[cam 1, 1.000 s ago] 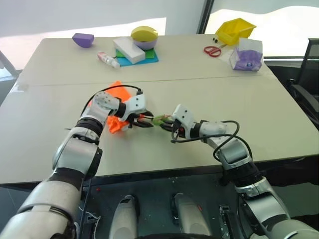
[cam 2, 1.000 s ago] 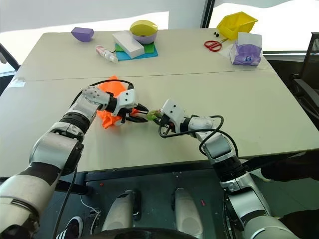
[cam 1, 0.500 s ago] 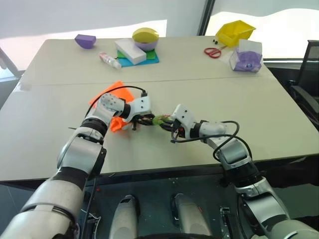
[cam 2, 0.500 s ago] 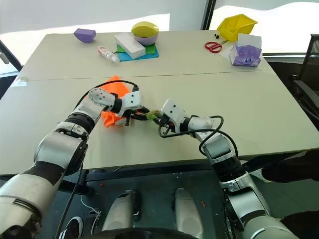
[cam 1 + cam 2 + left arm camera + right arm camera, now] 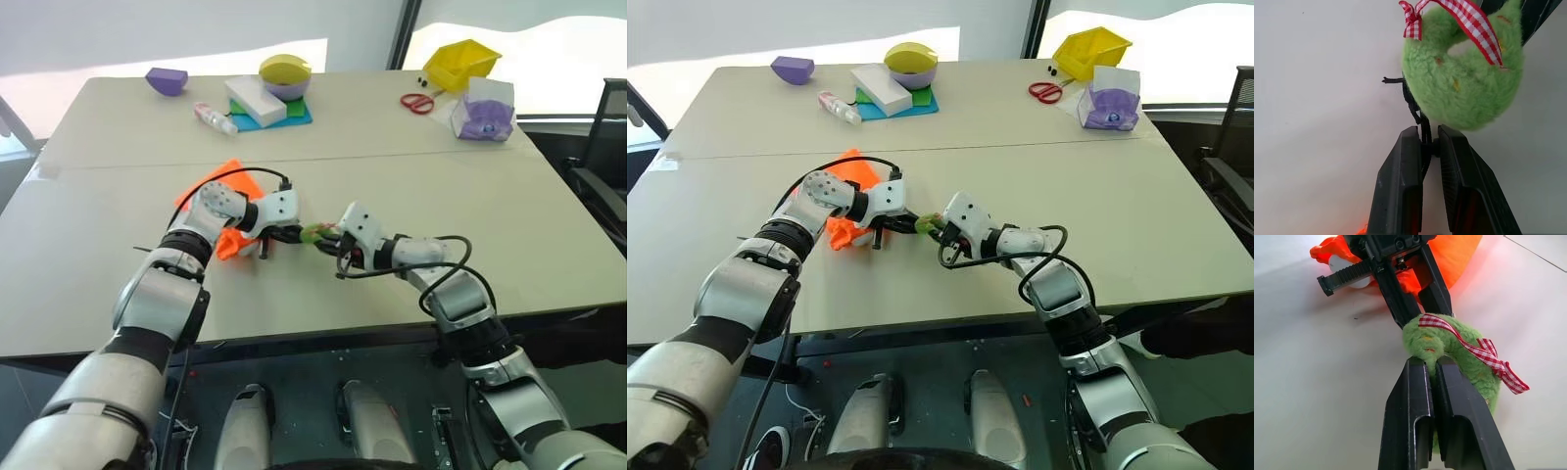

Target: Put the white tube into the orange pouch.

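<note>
Two grippers meet near the middle of the table, just beside the orange pouch. The left gripper is clenched on the dark cord right below the fuzzy green ring, its two black fingers pinching the cord between them. The right gripper is clamped on the green ring itself, which carries a red-and-white checked ribbon. The ring hangs between the two grippers, on the side of the pouch toward the robot's right.

The pouch lies on the table behind the left gripper, and a round white cap of the white tube shows at its mouth; how far the tube sits inside cannot be told.

Well beyond the pouch, at the far edge, are a small white bottle, a white block and a yellow and purple bowl. Far to the pouch's right stand red scissors, a yellow bin and a purple-and-white pack of tissues.
</note>
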